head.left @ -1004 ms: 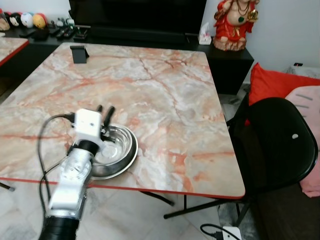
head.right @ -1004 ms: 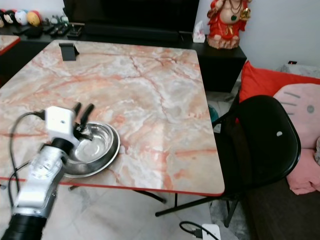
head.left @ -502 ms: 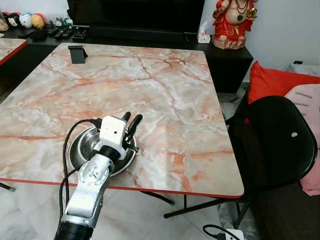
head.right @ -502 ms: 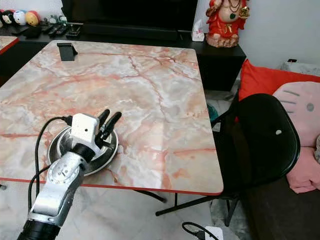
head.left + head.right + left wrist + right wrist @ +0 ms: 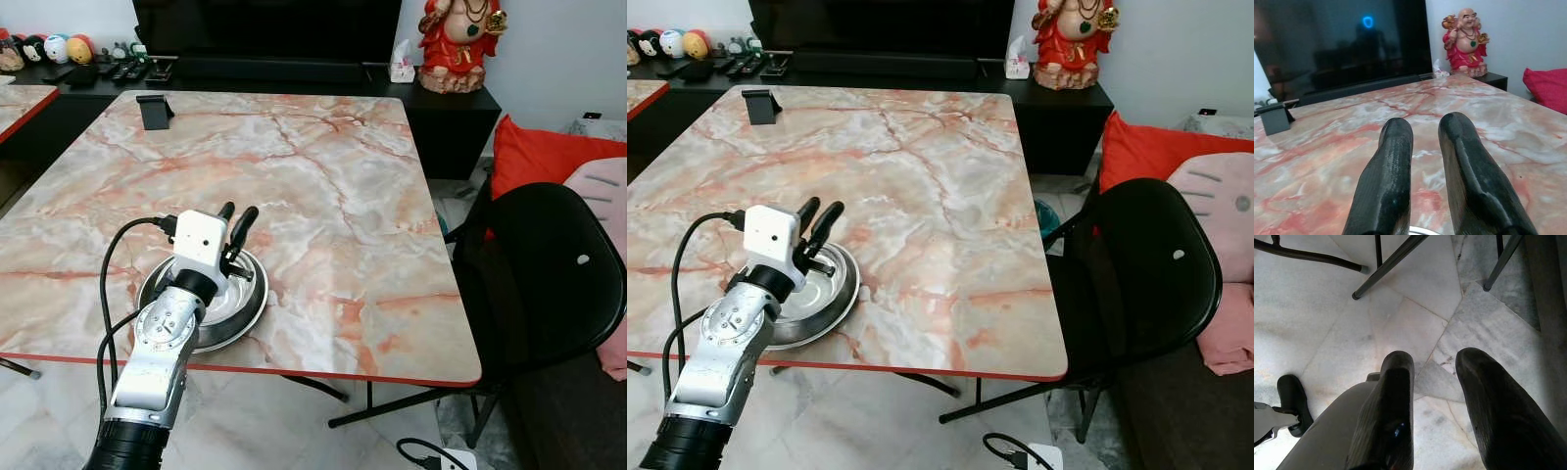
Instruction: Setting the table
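Near the counter's (image 5: 323, 186) front left edge sat a steel bowl (image 5: 240, 308), with the left hand (image 5: 238, 213) poised over it, fingers slightly parted and grasping nothing. Farther right stood a black chair (image 5: 549, 274). Down by the floor (image 5: 1415, 318), the right hand (image 5: 1435, 362) hung unclenched.

The left arm (image 5: 162, 343) covers the near-left part of the steel bowl (image 5: 245, 299). The black chair (image 5: 549, 284) is cut off at the frame's right edge.
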You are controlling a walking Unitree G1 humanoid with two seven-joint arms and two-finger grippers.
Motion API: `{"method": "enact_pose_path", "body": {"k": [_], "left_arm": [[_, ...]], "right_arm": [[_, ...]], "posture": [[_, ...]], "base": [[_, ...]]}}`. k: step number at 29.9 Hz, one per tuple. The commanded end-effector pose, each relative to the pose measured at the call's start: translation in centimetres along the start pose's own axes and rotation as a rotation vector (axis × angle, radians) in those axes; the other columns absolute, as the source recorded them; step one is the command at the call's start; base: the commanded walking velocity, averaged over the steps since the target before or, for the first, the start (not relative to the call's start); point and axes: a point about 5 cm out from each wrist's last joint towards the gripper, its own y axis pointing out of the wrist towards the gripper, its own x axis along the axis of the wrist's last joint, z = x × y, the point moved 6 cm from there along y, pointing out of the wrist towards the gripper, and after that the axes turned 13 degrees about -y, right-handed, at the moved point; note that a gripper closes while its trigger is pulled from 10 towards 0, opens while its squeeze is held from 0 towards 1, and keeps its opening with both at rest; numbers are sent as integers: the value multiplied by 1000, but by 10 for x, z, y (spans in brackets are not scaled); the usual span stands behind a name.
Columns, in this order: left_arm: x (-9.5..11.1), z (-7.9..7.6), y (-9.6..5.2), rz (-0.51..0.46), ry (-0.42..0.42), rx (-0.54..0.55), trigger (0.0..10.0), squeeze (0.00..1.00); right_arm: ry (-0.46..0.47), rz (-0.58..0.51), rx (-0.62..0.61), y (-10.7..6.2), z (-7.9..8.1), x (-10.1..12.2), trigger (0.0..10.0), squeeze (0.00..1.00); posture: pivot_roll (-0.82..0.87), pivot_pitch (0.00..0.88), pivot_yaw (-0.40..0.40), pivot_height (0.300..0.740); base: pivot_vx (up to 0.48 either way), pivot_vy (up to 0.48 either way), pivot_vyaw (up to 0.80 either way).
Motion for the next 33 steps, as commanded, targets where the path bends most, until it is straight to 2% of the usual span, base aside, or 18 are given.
{"method": "enact_pose_path", "body": {"k": [1, 14, 33], "left_arm": [[-1, 4, -1, 9, 3, 22, 10000, 0], [-2, 5, -3, 11, 0, 39, 10000, 0], [-1, 3, 0, 7, -3, 38, 10000, 0]], "right_arm": [[6, -4, -6, 0, -1, 1, 10000, 0], [-14, -8, 5, 0, 0, 2, 10000, 0], [-13, -13, 17, 1, 1, 3, 10000, 0]], "posture": [[-2, 0, -25, 740], [5, 0, -31, 740], [15, 0, -36, 740]], "base": [[0, 0, 0], [0, 20, 0], [0, 437, 0]]}}
